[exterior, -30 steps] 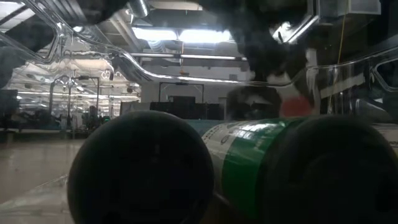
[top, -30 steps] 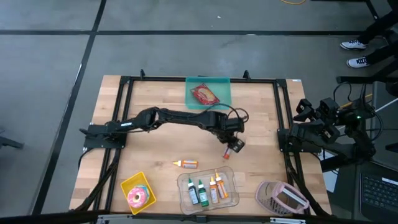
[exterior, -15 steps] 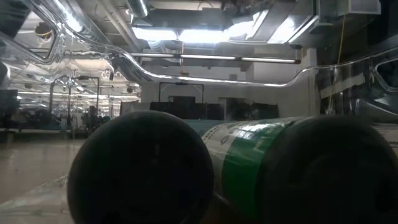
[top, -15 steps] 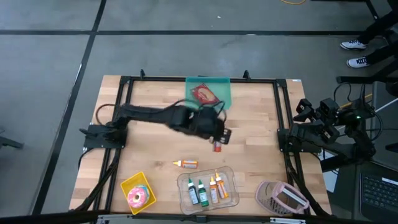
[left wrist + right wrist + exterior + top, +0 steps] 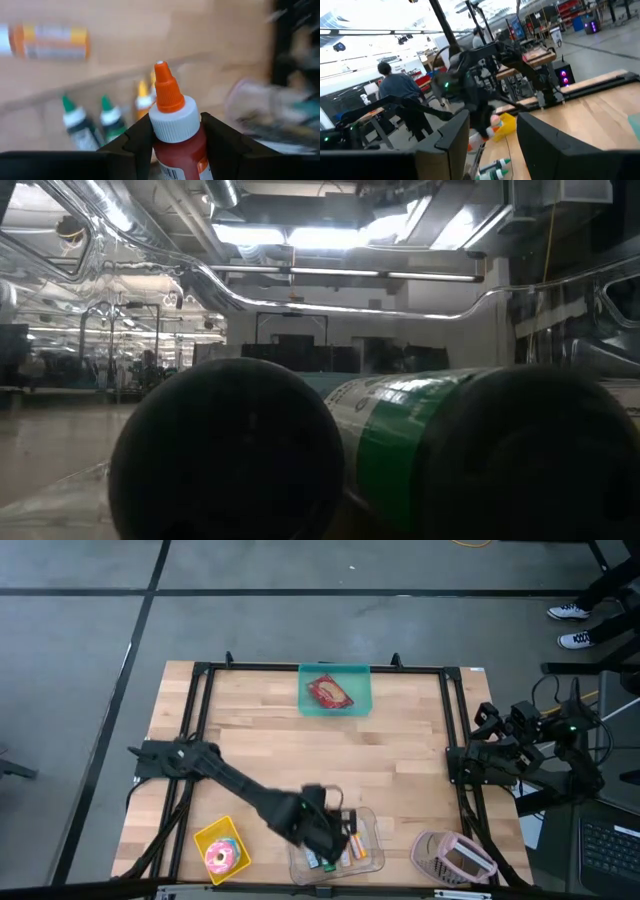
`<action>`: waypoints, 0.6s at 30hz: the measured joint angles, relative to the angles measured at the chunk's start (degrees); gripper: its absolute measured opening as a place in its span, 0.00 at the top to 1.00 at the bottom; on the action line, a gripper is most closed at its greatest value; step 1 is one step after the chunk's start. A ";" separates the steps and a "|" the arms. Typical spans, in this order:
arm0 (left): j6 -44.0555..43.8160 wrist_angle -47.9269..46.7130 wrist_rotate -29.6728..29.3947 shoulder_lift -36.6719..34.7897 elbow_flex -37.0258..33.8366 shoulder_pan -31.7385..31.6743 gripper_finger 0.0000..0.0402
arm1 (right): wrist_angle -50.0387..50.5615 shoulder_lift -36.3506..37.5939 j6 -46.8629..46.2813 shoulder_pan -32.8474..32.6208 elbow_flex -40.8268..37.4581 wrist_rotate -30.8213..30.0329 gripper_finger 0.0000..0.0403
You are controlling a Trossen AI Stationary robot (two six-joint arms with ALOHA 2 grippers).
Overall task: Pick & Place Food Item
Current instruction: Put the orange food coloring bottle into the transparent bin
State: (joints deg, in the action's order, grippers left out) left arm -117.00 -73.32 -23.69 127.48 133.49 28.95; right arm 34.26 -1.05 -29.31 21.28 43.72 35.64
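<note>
My left gripper [image 5: 175,131] is shut on a small red-brown bottle [image 5: 176,125] with a white collar and an orange nozzle. In the high view my left gripper [image 5: 328,830] hangs over the clear tray [image 5: 370,825] at the table's near edge. Green-capped and orange-capped bottles [image 5: 82,125] lie in that tray. An orange bottle [image 5: 47,42] lies on its side on the wood. A red food packet [image 5: 330,692] rests in the teal tray [image 5: 358,675] at the far edge. My right gripper [image 5: 492,135] waits open at the table's right edge. My left gripper pinches the bottle between its two fingers [image 5: 137,140], on the upper body just below the white collar [image 5: 176,150]. The bottle lies along the fingers, nozzle pointing away from the wrist. It is lifted clear, above the clear tray.
A yellow container [image 5: 205,835] with a pink donut sits near left. A pink basket [image 5: 455,858] sits near right. The low view is filled by dark bottle ends and a green-labelled bottle [image 5: 400,440] close to the lens. Bare wood spans the table's middle.
My left gripper has swung from the table's middle toward the near edge and a little left, rolling as it went. It stays shut on the red-brown bottle, which is now over the clear tray.
</note>
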 joint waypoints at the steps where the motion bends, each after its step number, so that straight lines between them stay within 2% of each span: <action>1: -0.46 0.73 1.64 1.24 -0.03 0.33 0.66 | 0.58 0.01 -0.04 0.00 0.00 0.02 0.59; 3: -0.36 4.07 3.90 3.76 -0.04 0.39 0.66 | 1.11 0.01 -0.07 0.00 0.00 0.10 0.59; 8: 0.47 13.32 4.00 7.84 -0.04 -0.53 0.66 | 1.09 0.01 -0.71 0.00 0.00 1.41 0.59; 10: 0.57 13.55 4.34 9.10 -0.04 -0.70 0.66 | 1.09 0.01 -1.31 0.00 0.00 1.70 0.59; 15: 2.39 13.16 10.72 11.37 -0.04 -1.31 0.66 | 1.09 0.01 -1.52 0.00 0.00 2.84 0.59; 18: 2.59 11.97 12.04 11.89 -0.09 -1.31 0.66 | 1.10 0.01 -1.54 0.00 0.00 2.99 0.59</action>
State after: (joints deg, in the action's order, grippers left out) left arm -114.41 -61.36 -11.65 139.37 133.40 27.64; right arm 35.36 -1.04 -30.85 21.28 43.72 38.63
